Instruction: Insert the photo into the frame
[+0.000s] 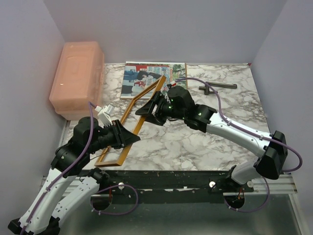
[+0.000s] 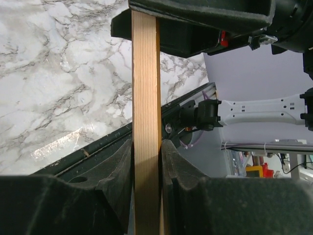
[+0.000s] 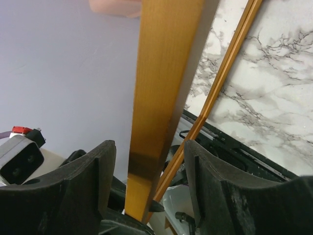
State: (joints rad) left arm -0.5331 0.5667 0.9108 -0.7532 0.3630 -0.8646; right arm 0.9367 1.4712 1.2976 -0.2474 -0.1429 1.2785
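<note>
Step in hand: squaring frame (image 1: 142, 99) for handling. It hung tilted above desk (image 1: 205, 139); photo (image 1: 139, 81) lay flat at far edge. My left pincer (image 2: 146, 147) pinched frame rail. My right pincer (image 3: 149, 152) was spread, straddling rail, not touching. Next move needed right clamp. No readable writing.

Left arm (image 1: 73, 149) folded at the near left, left gripper (image 2: 146, 147) pinched tight on a rail of the frame (image 2: 145, 73), right arm (image 1: 234, 132) stretched in from the right, right gripper (image 3: 149, 147) with jaws apart either side of the frame, not touching
</note>
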